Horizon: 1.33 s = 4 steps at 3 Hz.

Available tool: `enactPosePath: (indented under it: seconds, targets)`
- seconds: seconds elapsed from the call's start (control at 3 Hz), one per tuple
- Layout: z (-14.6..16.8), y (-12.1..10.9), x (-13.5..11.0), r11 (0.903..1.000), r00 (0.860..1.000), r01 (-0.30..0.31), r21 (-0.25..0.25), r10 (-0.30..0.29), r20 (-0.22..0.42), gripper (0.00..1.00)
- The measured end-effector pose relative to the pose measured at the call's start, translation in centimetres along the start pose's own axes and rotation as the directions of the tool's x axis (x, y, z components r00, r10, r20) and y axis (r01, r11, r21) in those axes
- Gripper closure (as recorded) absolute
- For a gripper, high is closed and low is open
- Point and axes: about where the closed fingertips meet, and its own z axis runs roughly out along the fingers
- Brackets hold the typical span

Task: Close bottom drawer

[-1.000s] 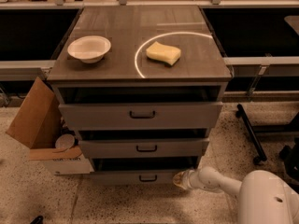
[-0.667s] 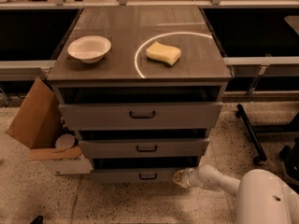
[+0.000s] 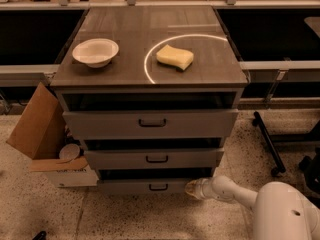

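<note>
The bottom drawer (image 3: 145, 186) is the lowest of three grey wood-grain drawers, with a short front and a small black bar handle (image 3: 158, 187). It stands slightly out, with a dark gap above its front. My gripper (image 3: 191, 188) is at the right end of the drawer front, touching or almost touching it, at the end of my white arm (image 3: 235, 191) that reaches in from the lower right.
The middle drawer (image 3: 152, 158) and top drawer (image 3: 150, 123) also stand slightly out. A white bowl (image 3: 95, 52) and a yellow sponge (image 3: 175, 57) sit on the cabinet top. An open cardboard box (image 3: 42, 134) stands at the left. A black chair base (image 3: 267, 141) is at the right.
My gripper has moved a little towards the cabinet, against the right end of the bottom drawer front. The drawer has moved a little inward.
</note>
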Motion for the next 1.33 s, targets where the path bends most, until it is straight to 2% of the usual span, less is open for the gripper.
enactPosePath:
  seconds: [0.67,1.0,1.33]
  targets:
    - [0.7,-2.0,-0.5,0.9997,1.0,-0.001,0.026,0.0,0.011,1.0]
    - [0.7,-2.1,-0.5,0.9996,1.0,0.0,0.027,0.0,0.011,1.0]
    - [-1.5,-0.4,-0.2,0.9993,1.0,0.026,-0.026,-0.026,0.014,1.0]
